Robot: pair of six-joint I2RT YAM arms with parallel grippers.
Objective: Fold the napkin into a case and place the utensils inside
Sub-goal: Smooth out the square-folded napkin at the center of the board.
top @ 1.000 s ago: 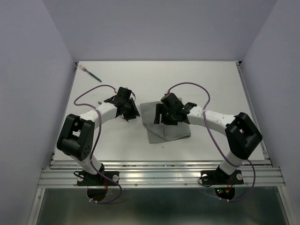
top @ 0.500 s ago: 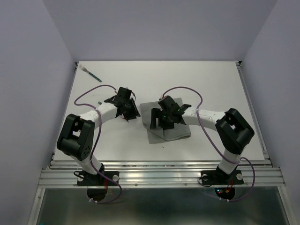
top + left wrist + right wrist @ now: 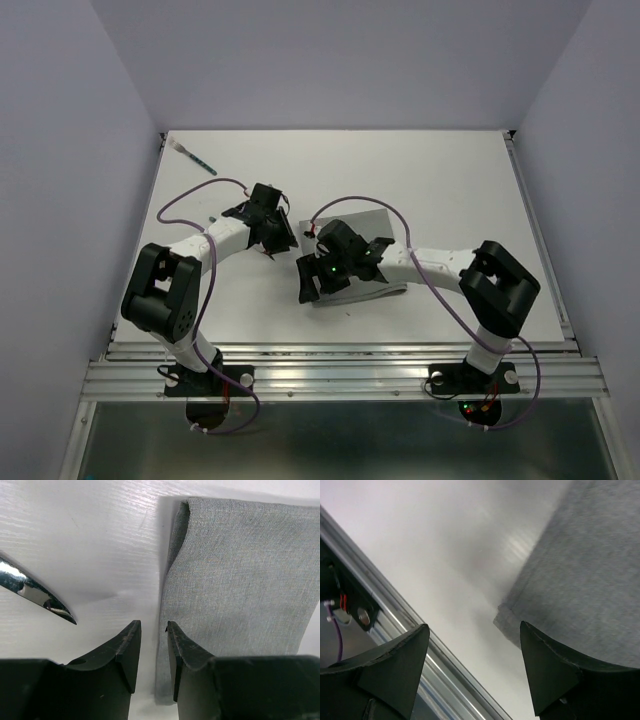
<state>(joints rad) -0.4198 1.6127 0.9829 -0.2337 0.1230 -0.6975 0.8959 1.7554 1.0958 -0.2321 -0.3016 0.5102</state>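
Note:
The grey napkin (image 3: 388, 288) lies folded flat at the table's middle, mostly under my right arm. My left gripper (image 3: 274, 240) hovers at its left edge, jaws a narrow gap apart and empty; the left wrist view shows that gripper (image 3: 153, 622) over the cloth's edge (image 3: 240, 565). A knife's silver tip (image 3: 35, 592) lies just left of it. My right gripper (image 3: 308, 284) is wide open and empty over the napkin's near left corner (image 3: 590, 570), as the right wrist view (image 3: 472, 625) shows. A teal-handled utensil (image 3: 196, 159) lies at the far left corner.
The metal rail (image 3: 445, 680) of the table's near edge runs close under my right gripper. A small teal piece (image 3: 213, 218) shows beside my left arm. Purple cables loop over both arms. Walls close the table on three sides.
My right gripper has swung left and toward the near edge, from over the napkin's middle to its near left corner. The left arm has not moved.

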